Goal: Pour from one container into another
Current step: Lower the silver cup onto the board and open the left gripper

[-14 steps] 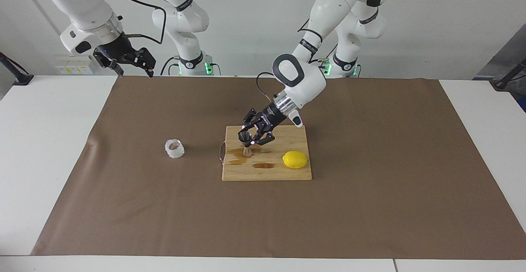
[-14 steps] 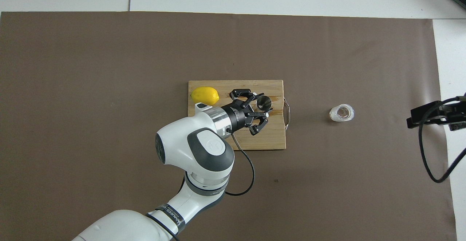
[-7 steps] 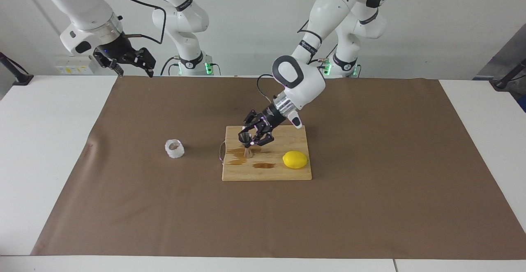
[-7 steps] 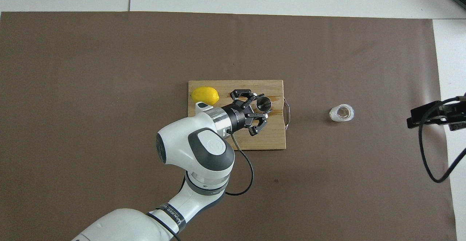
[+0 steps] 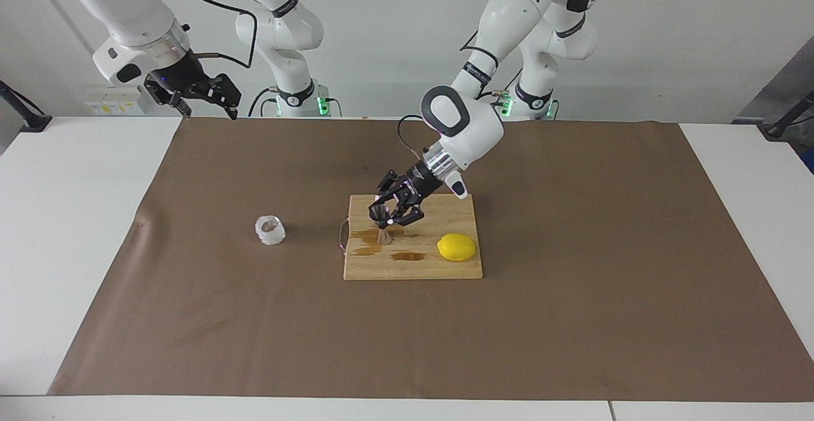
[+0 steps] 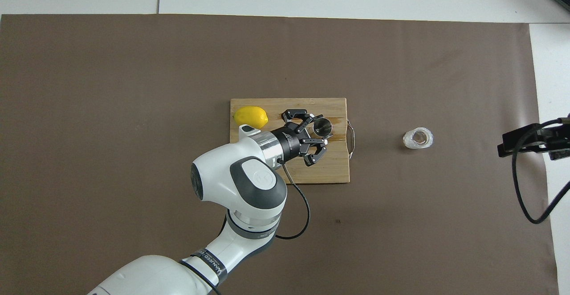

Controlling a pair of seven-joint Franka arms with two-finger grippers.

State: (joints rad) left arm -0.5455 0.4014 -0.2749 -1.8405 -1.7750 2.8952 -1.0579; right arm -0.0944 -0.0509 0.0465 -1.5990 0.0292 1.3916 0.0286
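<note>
Bright, even light from above; shadows on the surface point(image 5: 572, 319) are soft and short; both views sharp.

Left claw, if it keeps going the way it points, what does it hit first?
Probably the small shiny steel hourglass jigger on the wooden cutting board; the left claw already grips its cup.

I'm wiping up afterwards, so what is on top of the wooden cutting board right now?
On the cutting board stand the steel jigger, a lemon and brown wet patches. The left gripper is at the jigger, covering some of the board.
</note>
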